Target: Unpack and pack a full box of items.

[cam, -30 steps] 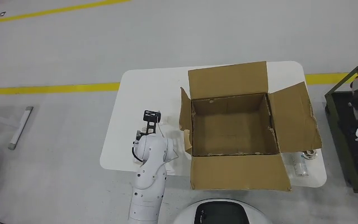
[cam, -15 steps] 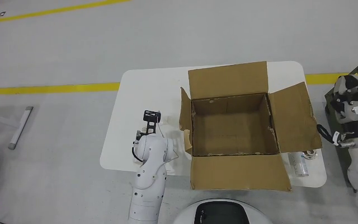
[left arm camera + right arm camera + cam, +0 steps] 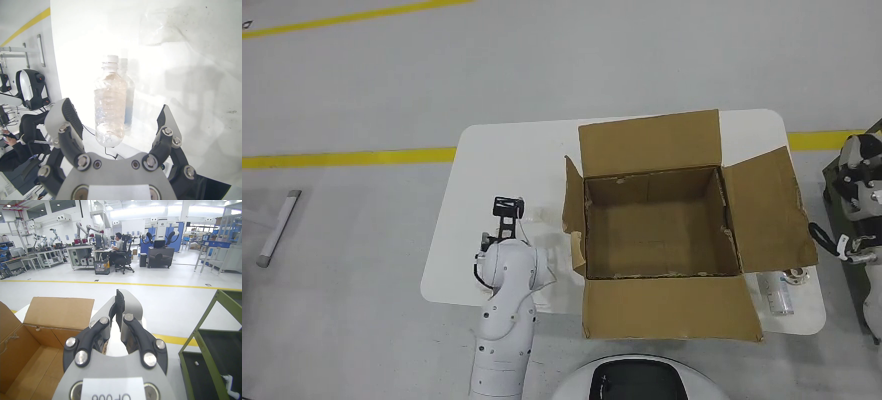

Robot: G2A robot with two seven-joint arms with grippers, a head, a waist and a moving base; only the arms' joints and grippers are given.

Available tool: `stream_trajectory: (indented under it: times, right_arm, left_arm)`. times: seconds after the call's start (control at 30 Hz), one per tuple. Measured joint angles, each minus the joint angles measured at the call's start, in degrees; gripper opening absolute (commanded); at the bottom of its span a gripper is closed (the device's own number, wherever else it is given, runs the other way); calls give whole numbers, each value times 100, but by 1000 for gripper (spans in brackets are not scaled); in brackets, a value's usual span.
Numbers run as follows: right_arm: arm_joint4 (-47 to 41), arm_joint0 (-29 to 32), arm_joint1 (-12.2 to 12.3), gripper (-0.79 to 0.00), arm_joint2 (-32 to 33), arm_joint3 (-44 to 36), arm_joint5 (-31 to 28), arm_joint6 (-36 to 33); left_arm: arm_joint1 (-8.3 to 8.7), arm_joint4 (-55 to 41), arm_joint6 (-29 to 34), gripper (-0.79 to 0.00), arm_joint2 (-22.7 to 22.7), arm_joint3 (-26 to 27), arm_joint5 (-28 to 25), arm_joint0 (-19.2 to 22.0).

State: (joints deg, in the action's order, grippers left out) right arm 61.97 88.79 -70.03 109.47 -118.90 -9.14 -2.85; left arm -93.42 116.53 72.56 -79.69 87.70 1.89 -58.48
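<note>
The cardboard box (image 3: 647, 145) was positioned on the white table (image 3: 502, 150), toward its right side, with all four flaps folded outward. Its bare cardboard bottom was exposed in the top view. Small clear items (image 3: 782, 291) were located on the table near the robot, just beside the right flap; their type could not be determined.

The left gripper (image 3: 508, 207) was held over the table to the left of the box, apart from it. In the left wrist view, the fingers (image 3: 72, 115) of the left gripper (image 3: 115, 105) were spread wide. A clear plastic bottle (image 3: 110, 106) with a white cap was framed between them and was touched by neither finger. Its shadow was cast just beside it on the table. The bottle rested on the surface.

The right gripper (image 3: 118, 298) was held beyond the right side of the box, with its fingers pressed together on nothing. A green rack (image 3: 208, 321) was located beside it.
</note>
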Motion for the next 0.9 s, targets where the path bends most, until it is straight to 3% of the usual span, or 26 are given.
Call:
stream_trajectory:
  times: [0.13,0.47,0.7,0.9]
  right_arm:
    - [0,0,0,-785,0,0,0,0]
    - [0,0,0,-785,0,0,0,0]
    - [0,0,0,-785,0,0,0,0]
    - [0,0,0,-785,0,0,0,0]
  left_arm:
    - [6,-339,297,0,-225,402,-24,32]
    - [108,285,379,0,-608,1192,-588,-215]
    - [72,-583,1204,0,-1064,932,-273,236]
    - [76,-1682,1550,0,-1398,610,-389,674]
